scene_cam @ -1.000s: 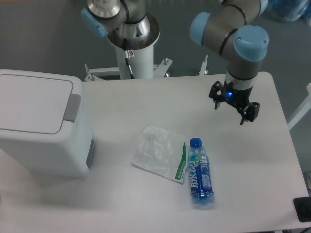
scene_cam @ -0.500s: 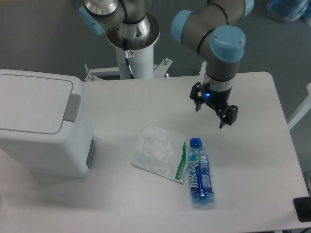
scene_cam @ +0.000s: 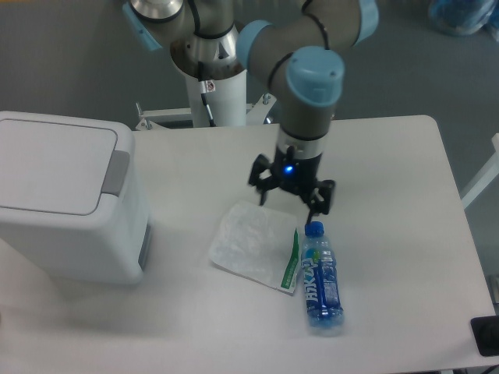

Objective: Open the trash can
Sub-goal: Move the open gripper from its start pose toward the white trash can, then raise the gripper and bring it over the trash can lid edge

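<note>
1. The trash can (scene_cam: 66, 202) sits at the table's left edge, lid down.
2. The gripper (scene_cam: 291, 192) hangs spread and empty mid-table, above a plastic bag (scene_cam: 249, 243) and bottle (scene_cam: 321, 278).
3. Approach step; next comes reaching the grey button (scene_cam: 118, 173) and pressing.

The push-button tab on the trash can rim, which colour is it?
Grey, against the white trash can; the tab shows clearly in the fixed camera view.

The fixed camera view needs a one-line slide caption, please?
Open hand above the table, between closed trash can and blue bottle.
</note>
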Available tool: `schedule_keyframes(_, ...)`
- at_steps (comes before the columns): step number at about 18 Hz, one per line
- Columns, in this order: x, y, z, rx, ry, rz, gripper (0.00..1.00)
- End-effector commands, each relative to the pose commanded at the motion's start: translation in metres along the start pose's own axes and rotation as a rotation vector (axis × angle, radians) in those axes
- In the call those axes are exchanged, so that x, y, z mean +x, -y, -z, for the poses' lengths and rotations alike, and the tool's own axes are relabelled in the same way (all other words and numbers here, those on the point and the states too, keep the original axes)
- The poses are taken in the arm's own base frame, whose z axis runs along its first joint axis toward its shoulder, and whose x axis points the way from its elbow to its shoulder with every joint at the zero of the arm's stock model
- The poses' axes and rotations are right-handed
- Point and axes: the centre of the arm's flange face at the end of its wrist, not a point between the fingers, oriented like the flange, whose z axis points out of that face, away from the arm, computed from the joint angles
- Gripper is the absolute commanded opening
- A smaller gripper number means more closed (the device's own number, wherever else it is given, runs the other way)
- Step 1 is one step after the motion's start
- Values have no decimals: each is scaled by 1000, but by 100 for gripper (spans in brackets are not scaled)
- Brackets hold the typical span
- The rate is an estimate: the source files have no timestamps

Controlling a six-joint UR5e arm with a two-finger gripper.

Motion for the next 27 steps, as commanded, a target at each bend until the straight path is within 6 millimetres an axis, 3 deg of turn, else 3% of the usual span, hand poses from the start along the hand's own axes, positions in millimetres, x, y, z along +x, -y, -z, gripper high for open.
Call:
schedule_keyframes(5, 34, 44, 18, 67, -40, 86, 100)
schedule_keyframes(8, 37, 64, 34, 134, -105, 199, 100)
schedule_keyframes(14, 35, 85, 75, 110, -135, 227, 100)
schedule_keyframes(19, 49, 85, 81, 99, -230, 247, 100)
schedule_keyframes(25, 70, 65, 97, 87, -255, 266, 100)
schedule_keyframes(27, 85, 51, 104, 84, -263, 263, 100)
